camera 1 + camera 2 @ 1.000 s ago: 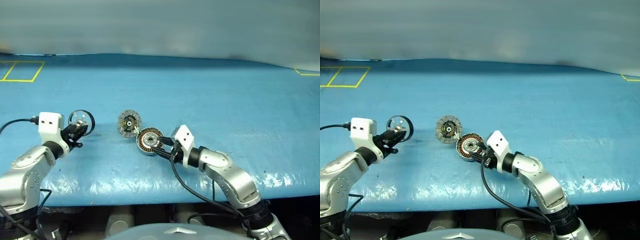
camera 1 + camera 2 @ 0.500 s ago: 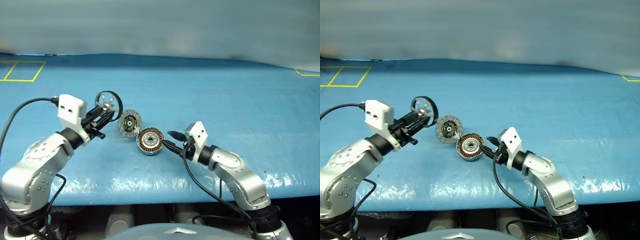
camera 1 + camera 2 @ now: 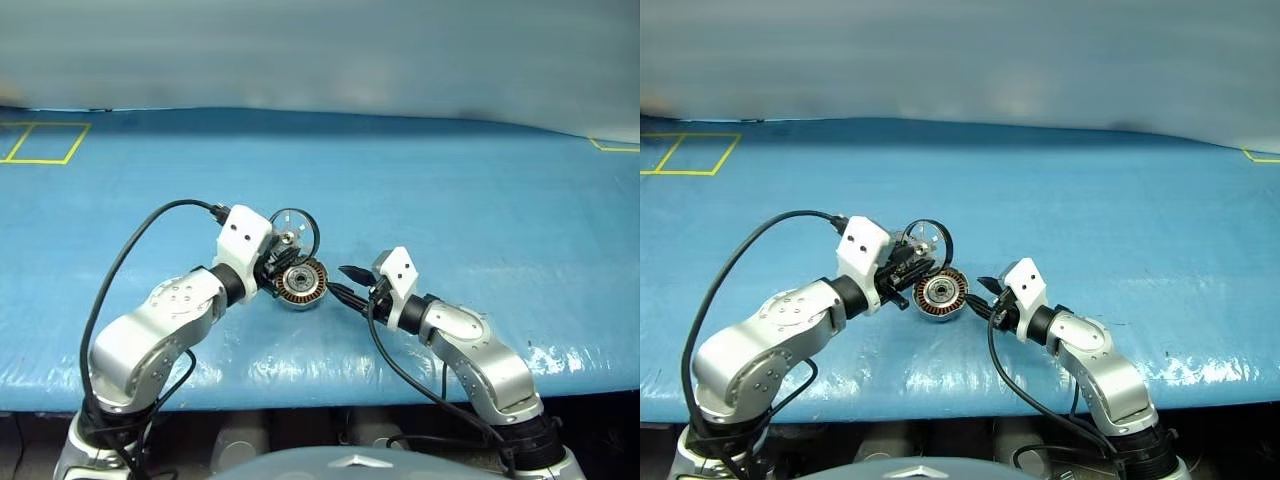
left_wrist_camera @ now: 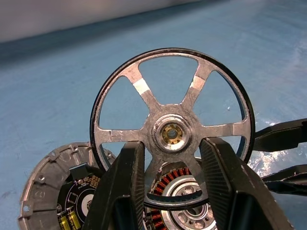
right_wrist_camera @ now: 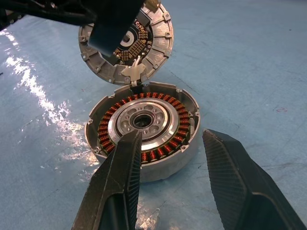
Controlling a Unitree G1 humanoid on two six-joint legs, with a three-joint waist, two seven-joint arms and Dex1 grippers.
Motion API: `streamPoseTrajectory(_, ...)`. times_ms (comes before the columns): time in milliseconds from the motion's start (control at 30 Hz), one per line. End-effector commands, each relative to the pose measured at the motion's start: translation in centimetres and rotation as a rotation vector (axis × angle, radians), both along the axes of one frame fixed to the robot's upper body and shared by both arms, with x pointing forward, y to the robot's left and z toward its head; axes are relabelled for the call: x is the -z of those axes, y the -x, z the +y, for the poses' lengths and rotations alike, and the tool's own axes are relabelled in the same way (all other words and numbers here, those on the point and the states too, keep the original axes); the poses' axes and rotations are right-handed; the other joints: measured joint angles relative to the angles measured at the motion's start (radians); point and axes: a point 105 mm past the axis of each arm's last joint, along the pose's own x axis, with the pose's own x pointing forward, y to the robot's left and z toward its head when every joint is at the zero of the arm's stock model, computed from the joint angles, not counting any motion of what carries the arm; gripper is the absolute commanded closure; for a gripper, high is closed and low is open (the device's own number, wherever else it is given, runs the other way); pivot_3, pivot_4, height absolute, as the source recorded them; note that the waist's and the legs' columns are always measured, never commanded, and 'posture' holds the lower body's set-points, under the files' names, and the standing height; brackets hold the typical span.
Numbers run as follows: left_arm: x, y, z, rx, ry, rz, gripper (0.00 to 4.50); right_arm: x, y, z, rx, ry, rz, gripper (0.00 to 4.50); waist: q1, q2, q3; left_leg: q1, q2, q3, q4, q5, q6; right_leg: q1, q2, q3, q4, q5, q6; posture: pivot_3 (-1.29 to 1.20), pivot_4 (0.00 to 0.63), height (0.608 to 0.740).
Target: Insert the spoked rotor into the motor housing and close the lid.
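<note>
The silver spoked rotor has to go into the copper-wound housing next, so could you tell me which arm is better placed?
Left: its gripper holds the silver spoked rotor just above the grey copper-wound housing. The right gripper is open and empty beside it.

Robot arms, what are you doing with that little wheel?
The left gripper holds the spoked rotor upright, just above the motor housing on the blue table. The lid stands open at the housing's edge. The right gripper waits open beside the housing, touching nothing.
</note>
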Motion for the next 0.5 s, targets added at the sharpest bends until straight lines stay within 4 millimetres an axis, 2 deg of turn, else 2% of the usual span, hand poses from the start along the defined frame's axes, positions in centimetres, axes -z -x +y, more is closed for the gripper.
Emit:
streamPoseTrajectory(33,0.1,-0.2,-0.3,-0.017,-0.025,-0.015,3.06,-0.6,0.1,0.1,-0.004,-0.011,-0.03,2.38,0.0,0.0,0.0,0.0,0.0,0.0,0.0,0.0,0.0,0.0,0.0,0.0,0.0,0.0,0.0,0.0,0.15,0.74)
streamPoseTrajectory(300,2.1,0.5,-2.2,0.027,0.005,0.06,3.06,-0.4,0.0,-0.3,0.009,-0.004,-0.048,2.38,0.002,0.0,0.0,0.0,-0.001,0.0,0.0,0.0,0.0,0.0,0.0,0.0,0.0,0.0,0.0,0.0,0.15,0.74)
streamPoseTrajectory(500,3.0,0.8,-2.4,0.027,-0.036,0.08,3.06,0.3,0.0,-1.6,0.038,0.0,-0.064,2.38,0.002,0.0,0.0,0.0,-0.001,0.0,0.0,0.0,0.0,0.0,0.0,0.0,0.0,0.0,0.0,0.0,0.15,0.74)
